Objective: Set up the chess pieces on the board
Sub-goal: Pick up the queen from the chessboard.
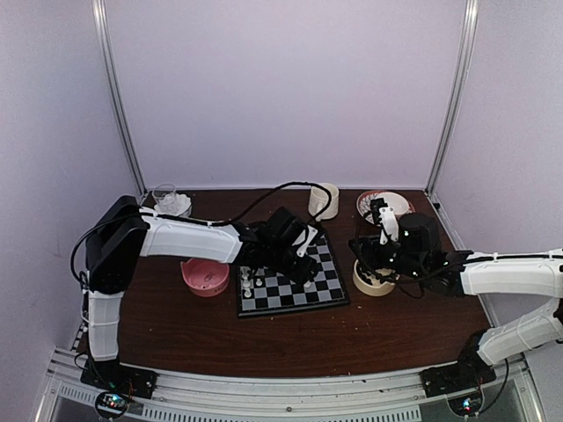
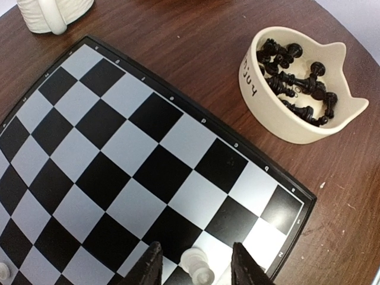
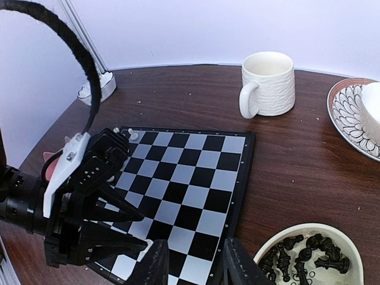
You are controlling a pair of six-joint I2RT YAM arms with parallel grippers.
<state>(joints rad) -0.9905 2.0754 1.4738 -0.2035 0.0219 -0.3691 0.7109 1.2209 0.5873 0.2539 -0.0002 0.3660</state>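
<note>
The left gripper is over the flat black-and-pale-grey checked chessboard, close to its rim. Its jaws are apart and straddle one small white plastic chess piece standing on the board, with a gap on each side. The right gripper has its jaws apart and empty, near the cream ceramic bowl of black chess pieces beside the board

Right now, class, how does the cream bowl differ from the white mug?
The cream bowl is low and wide; the white mug is taller. The bowl holds black chess pieces; the mug looks empty. The mug has a handle; the bowl has none. Both stand beside the board.
</note>
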